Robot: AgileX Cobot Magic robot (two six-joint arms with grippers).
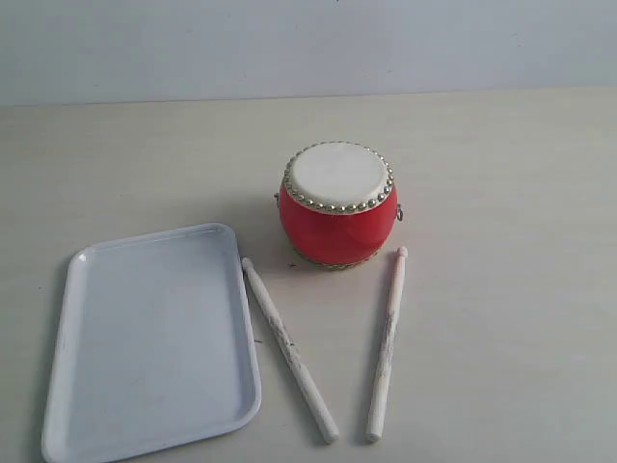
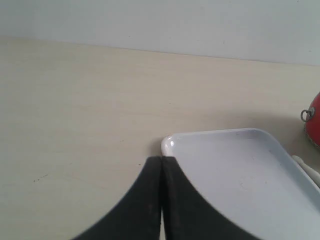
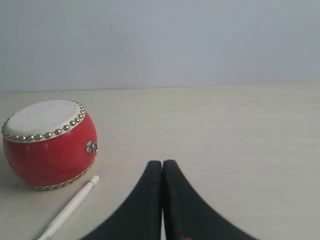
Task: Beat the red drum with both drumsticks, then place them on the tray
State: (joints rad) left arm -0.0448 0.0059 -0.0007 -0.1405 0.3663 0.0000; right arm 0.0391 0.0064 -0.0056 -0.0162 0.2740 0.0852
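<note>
The red drum [image 1: 338,204] with its cream top and gold studs stands upright on the pale table. Two drumsticks lie in front of it: one [image 1: 287,347] beside the tray, the other [image 1: 388,341] to its right. The white tray [image 1: 154,338] lies flat at the left, with nothing on it. Neither gripper shows in the exterior view. My left gripper [image 2: 161,159] is shut and holds nothing, its tips near a corner of the tray [image 2: 240,170]. My right gripper [image 3: 162,163] is shut and holds nothing, to the side of the drum [image 3: 49,141] and one drumstick [image 3: 70,209].
A pale wall [image 1: 308,43] rises behind the table's far edge. Bare tabletop [image 1: 521,241] spreads right of the drum. The drum's edge with a metal ring [image 2: 306,114] shows at the side of the left wrist view.
</note>
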